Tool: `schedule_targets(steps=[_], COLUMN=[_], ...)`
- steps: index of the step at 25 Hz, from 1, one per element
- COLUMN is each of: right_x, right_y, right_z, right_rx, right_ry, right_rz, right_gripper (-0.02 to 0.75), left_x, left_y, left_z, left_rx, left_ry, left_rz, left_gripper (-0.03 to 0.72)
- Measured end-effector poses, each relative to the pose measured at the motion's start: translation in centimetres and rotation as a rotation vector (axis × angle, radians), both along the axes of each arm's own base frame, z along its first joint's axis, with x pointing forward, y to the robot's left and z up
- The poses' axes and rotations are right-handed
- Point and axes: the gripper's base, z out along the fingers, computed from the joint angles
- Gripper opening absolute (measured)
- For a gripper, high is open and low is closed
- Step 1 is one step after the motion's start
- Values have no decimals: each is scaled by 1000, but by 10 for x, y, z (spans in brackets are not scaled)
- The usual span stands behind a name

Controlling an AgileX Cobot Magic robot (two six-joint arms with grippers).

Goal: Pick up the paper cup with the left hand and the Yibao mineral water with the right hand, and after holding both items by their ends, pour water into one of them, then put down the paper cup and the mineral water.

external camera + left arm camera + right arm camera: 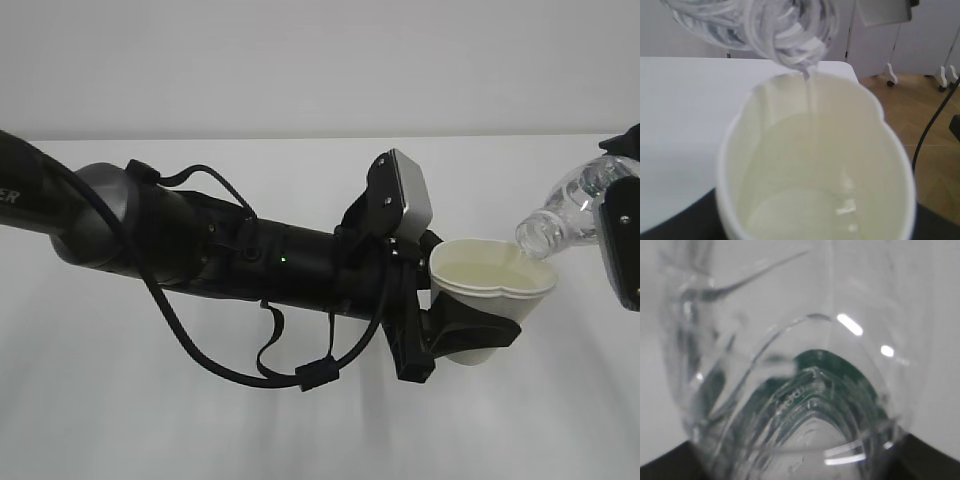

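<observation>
Above the bench's far right stretch, I am mid-pour — my left gripper (470, 335) clamps the paper cup (492, 280), squeezing its rim wavy, while my right gripper (622, 258) holds the tilted Yibao mineral water (565, 205), mouth over the rim. Next I must tip the bottle upright, then set both down. Only my left wrist view shows the thin stream and pooled water — the right shows the clear bottle and its green label.

Bottle (570, 205) mouth over cup (490, 285) rim; bare table (150, 420) all around.
</observation>
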Motion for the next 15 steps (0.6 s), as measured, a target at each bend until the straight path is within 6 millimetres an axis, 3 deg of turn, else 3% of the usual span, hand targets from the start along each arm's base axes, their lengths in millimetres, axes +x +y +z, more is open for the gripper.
schedule_targets(steps=[15], right_x=[0], right_y=[0], right_z=[0], right_rx=[0], right_ry=[0], right_rz=[0], right_gripper=[456], left_x=[0], left_y=[0], left_z=[0], left_rx=[0], left_ry=[0], left_rz=[0], left_gripper=[414])
